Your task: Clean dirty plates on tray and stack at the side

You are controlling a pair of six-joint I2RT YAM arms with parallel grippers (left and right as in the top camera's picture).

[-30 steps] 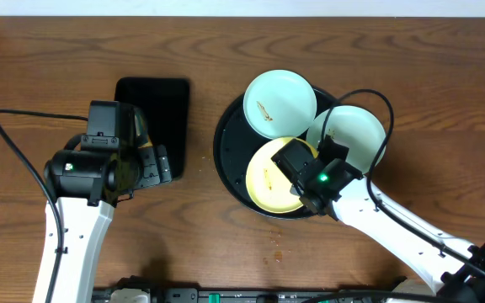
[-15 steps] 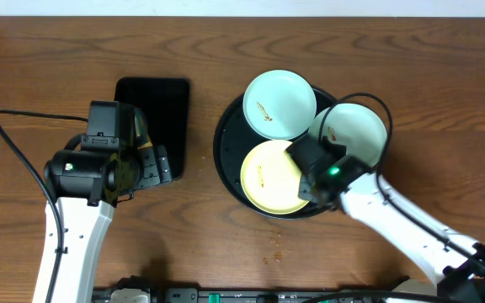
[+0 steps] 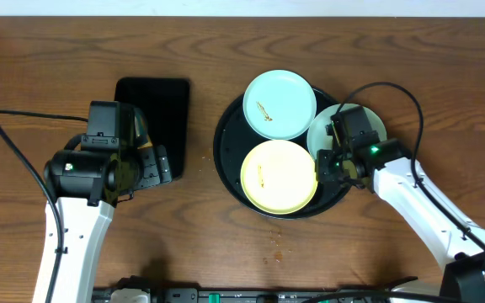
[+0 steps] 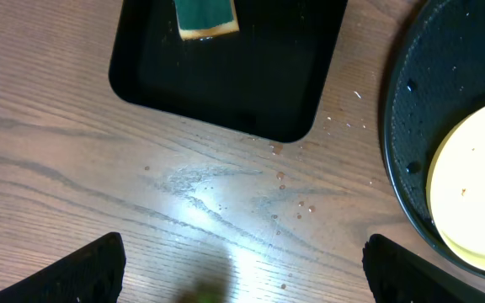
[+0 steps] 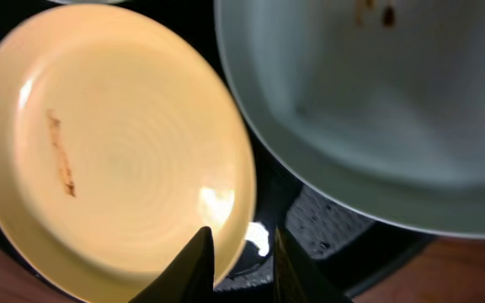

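Note:
The round black tray (image 3: 226,135) holds three plates. An aqua plate (image 3: 279,103) with a brown smear sits at the back, and the yellow plate (image 3: 279,175) with a brown streak sits in front. The second aqua plate (image 3: 356,118) is at the right, partly under my right arm. My right gripper (image 3: 325,166) is low at the yellow plate's right rim. In the right wrist view my right gripper (image 5: 241,252) has its jaws a narrow gap apart astride the yellow plate's (image 5: 108,151) rim, beside the aqua plate (image 5: 377,109). My left gripper (image 4: 242,273) is wide open and empty above bare tabletop.
A smaller rectangular black tray (image 3: 154,105) lies left of the round tray and carries a green and yellow sponge (image 4: 206,17). Small crumbs and droplets (image 4: 280,177) dot the wood between the trays, and crumbs (image 3: 276,240) lie in front of the round tray.
My right gripper has moved a little, from over the yellow plate's right part to its right rim, uncovering the plate. The left arm has not moved.

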